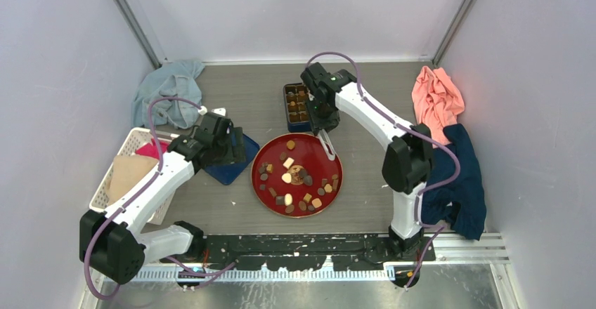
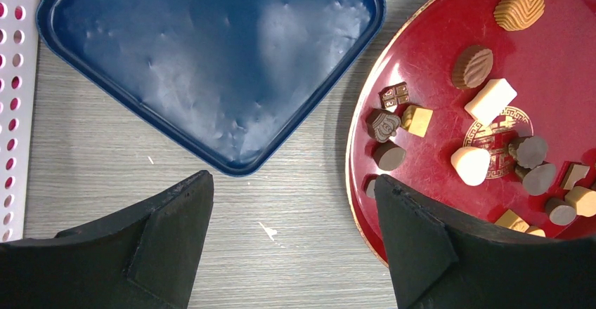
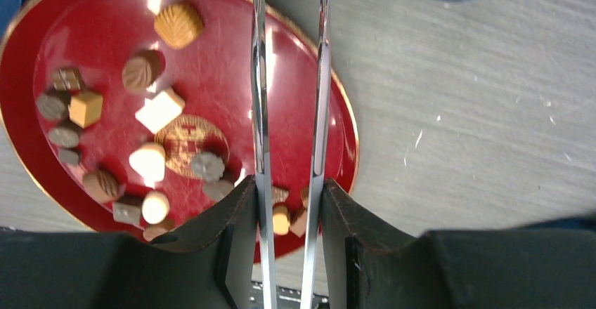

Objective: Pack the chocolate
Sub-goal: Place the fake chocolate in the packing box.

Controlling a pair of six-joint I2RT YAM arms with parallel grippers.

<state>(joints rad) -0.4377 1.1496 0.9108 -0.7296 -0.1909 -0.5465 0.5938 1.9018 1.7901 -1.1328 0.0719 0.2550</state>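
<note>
Chocolate mostly unpacked: well over a dozen pieces lie loose on the red plate, scattered around its gold emblem. Blue box sits just beyond the plate; a few pieces show in its compartments, the rest of it hidden by the right arm, so fill level unclear. Right gripper hangs over the plate's far right edge, jaws clamped on metal tongs; tong arms slightly apart, nothing seen between them. Left gripper hovers above the blue lid, left of the plate, jaws spread wide, empty. Judgement: early to middle stage; most transfers and the lidding are left.
</note>
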